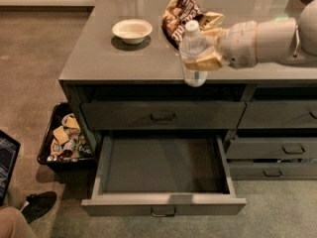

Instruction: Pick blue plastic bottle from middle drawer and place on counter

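Note:
My gripper point(205, 49) is shut on the blue plastic bottle point(192, 51), a clear bottle with a white cap, held upright. The bottle hangs over the front edge of the grey counter point(119, 58), its base just at the edge line. My arm reaches in from the right. The middle drawer point(163, 165) is pulled out below and its flat inside is bare.
A white bowl point(132, 30) and a brown snack bag point(184, 17) sit on the counter behind the bottle. A black bin of packets point(64, 139) stands on the floor left of the cabinet. A shoe point(38, 204) and a laptop corner point(6, 162) are at lower left.

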Controlling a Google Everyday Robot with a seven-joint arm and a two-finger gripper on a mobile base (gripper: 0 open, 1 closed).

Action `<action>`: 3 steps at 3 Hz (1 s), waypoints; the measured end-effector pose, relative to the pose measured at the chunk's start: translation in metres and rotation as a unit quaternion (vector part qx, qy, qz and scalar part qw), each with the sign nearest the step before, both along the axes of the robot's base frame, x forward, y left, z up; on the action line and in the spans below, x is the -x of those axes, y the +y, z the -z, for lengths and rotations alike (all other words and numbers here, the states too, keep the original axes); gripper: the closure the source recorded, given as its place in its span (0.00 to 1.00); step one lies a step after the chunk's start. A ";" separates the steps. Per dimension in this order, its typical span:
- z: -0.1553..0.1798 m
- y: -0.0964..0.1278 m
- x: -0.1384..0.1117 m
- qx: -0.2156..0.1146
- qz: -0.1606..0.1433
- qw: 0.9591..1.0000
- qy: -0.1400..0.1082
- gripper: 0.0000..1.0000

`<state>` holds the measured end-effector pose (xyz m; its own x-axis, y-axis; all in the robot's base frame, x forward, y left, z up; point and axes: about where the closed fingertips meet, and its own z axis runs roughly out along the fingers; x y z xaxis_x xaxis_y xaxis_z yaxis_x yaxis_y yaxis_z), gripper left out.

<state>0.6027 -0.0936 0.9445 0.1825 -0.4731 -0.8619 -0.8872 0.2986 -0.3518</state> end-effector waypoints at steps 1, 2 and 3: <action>-0.028 0.008 -0.017 -0.005 -0.007 1.000 -0.003 1.00; -0.035 0.021 -0.042 -0.022 -0.018 0.999 0.028 1.00; -0.029 0.032 -0.068 -0.042 -0.027 0.996 0.078 1.00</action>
<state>0.6704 -0.0612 0.9737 0.0668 -0.3912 -0.9179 -0.9447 0.2711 -0.1843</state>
